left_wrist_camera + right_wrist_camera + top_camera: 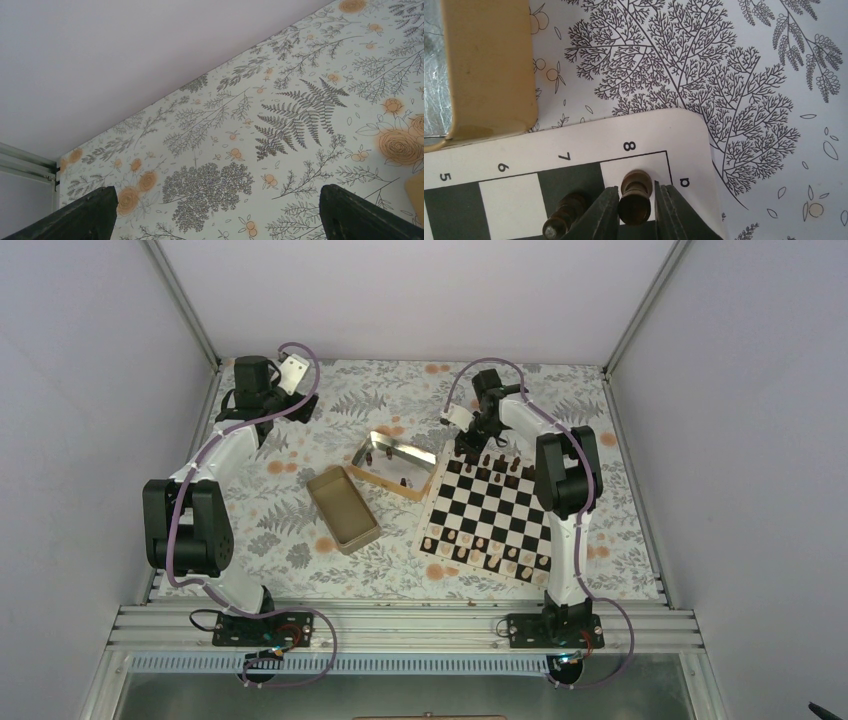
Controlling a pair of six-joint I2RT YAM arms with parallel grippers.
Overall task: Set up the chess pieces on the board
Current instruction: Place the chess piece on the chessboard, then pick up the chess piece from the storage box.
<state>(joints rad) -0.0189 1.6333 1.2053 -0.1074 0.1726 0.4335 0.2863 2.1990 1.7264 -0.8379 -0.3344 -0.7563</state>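
Observation:
The board lies right of centre, with dark chess pieces on its far rows. My right gripper is at the board's far left corner. In the right wrist view, the right gripper is closed around a dark chess piece that stands on the white corner square by the "8" mark on the board's border. Another dark piece stands on the black square beside it. My left gripper is open and empty over the far left of the table, and also shows in the left wrist view.
Pale pieces fill the board's near rows. A golden tin box with a few dark pieces inside sits left of the board, its corner close to my right gripper. A second tin part lies farther left.

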